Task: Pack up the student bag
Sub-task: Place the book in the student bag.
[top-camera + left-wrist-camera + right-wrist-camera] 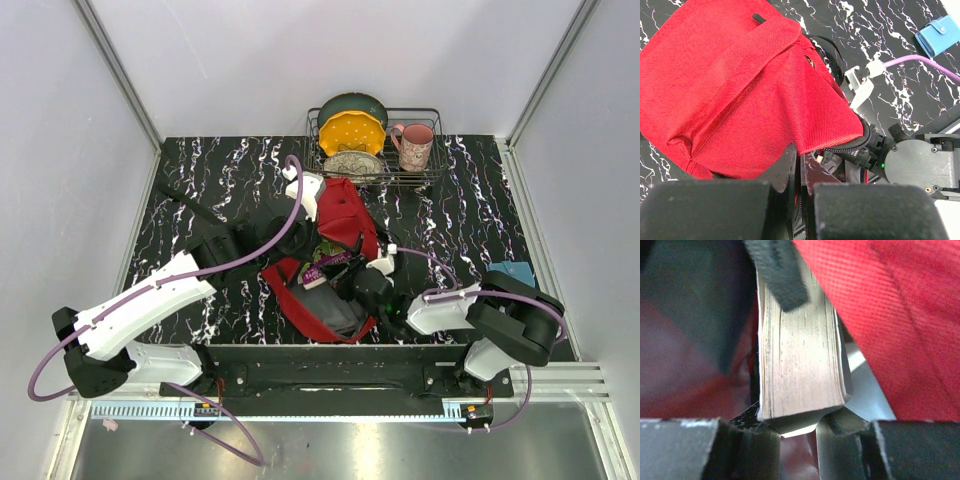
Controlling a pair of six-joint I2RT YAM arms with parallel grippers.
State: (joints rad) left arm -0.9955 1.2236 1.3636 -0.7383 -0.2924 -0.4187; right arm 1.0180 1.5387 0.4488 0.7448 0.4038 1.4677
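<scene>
Red fabric fills most of what my wrist cameras see: the student bag [345,215] lies on the black marbled table [200,180], between my two arms, with its mouth turned toward my bases and its grey lining showing. My left gripper [322,200] is at the raised edge of the bag's mouth, its fingers closed tight. From the left wrist, my left gripper [801,190] appears to pinch the zipper edge, and the bag [740,90] hangs tented from there. My right gripper [362,278] sits at the bag's mouth on its right side. From the right wrist, a book [800,355] stands on end with its cream page edges facing me, its lower corner just between the tips of my right gripper [800,435]. I cannot tell whether those fingers press it or merely flank it. A black strap [777,270] crosses the top of the book, with the bag's red cloth [900,315] to its right. Just behind the bag stands a wire dish rack [425,181] holding a yellow plate [352,130] and a pink mug [415,145]. A blue wallet [510,272] lies to the bag's right, well apart.
</scene>
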